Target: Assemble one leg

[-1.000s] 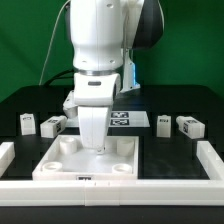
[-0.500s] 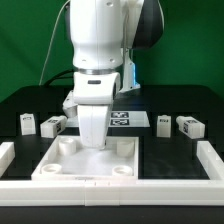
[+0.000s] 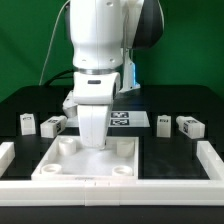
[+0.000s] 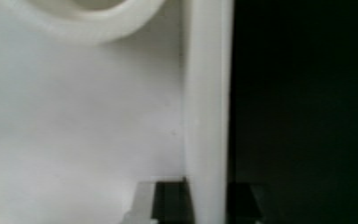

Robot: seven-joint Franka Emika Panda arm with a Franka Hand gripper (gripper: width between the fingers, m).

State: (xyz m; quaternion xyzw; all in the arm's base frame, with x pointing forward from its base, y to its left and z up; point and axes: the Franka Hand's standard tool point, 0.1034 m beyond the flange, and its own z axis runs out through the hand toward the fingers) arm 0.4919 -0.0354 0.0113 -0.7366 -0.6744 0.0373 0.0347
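Wrist view blurred, plate [image 4: 69, 130] and corner socket [image 4: 101, 10] cut by the edges; exterior view: arm [image 3: 100, 40] hides part of the marker board [image 3: 138, 119], gripper [image 3: 93, 138] jaw gap can't be told, leg [image 3: 28, 124] markings too small to read.

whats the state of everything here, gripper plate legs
plate: flat on the table, all four sockets empty
gripper: low, jaws astride the plate's far edge; clamped on it
legs on the exterior view's left: two, loose on the table, unfitted
legs on the exterior view's right: two, loose on the table, unfitted
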